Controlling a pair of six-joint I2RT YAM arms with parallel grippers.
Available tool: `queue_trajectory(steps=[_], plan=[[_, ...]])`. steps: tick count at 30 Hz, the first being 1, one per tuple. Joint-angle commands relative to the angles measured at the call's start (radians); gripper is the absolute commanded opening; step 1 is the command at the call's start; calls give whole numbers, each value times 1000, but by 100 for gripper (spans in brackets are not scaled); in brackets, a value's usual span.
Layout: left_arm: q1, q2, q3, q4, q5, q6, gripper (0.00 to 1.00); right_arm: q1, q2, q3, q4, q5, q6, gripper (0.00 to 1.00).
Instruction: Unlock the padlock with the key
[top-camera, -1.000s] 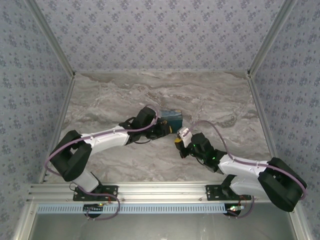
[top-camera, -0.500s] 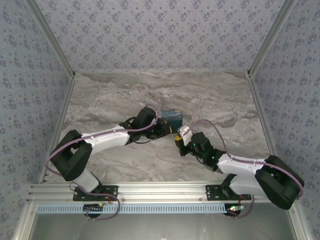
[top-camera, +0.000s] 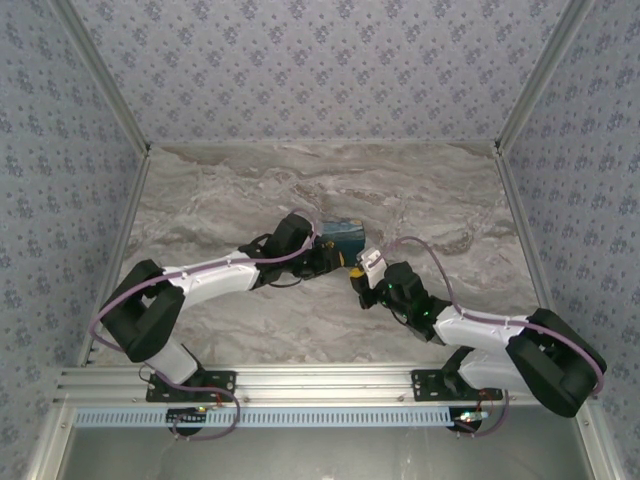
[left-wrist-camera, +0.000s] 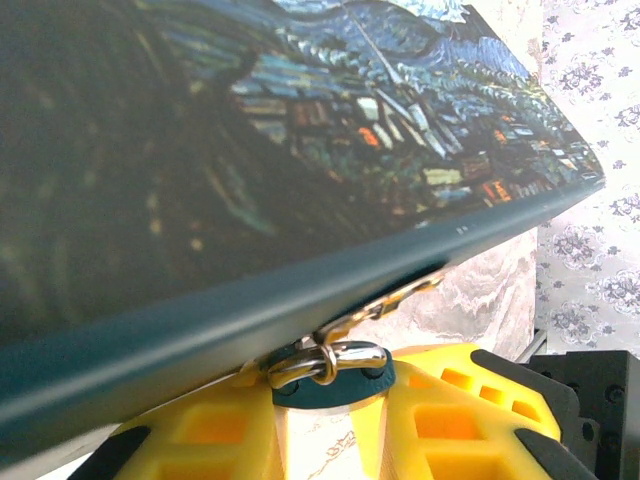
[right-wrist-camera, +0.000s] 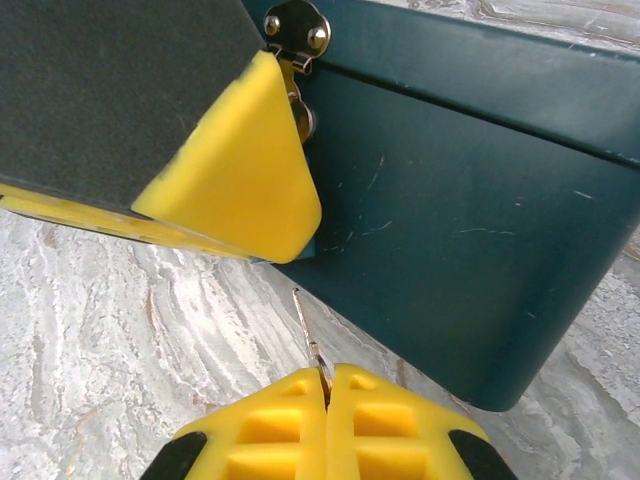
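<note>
The left arm lay stretched low over the marble table, and the left pincer was clamped on the small teal padlock. Its thin metal shackle was hooked at the edge of the painted box, just above the fingers. The right arm was bent inward. The right pincer, pressed together on the thin flat key, sat near the left yellow finger.

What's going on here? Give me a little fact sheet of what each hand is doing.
left hand: pinches the padlock hanging on the box hasp
right hand: shut on the key, blade pointing toward the padlock
key and padlock: near, apart
box: lid shut, on the table
</note>
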Motion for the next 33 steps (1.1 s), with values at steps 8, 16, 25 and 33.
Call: queue_trajectory(steps=[8,16,25,33], plan=[[-6,8,32,20,13,13,22,-7,7,6,52,-32,19,0],[-5,7,32,19,14,13,22,-7,23,15,60,-30,21,0],[-5,0,26,18,15,13,22,-6,51,17,97,-32,35,0],[-4,-1,20,23,12,10,22,-9,41,13,107,-29,46,0]])
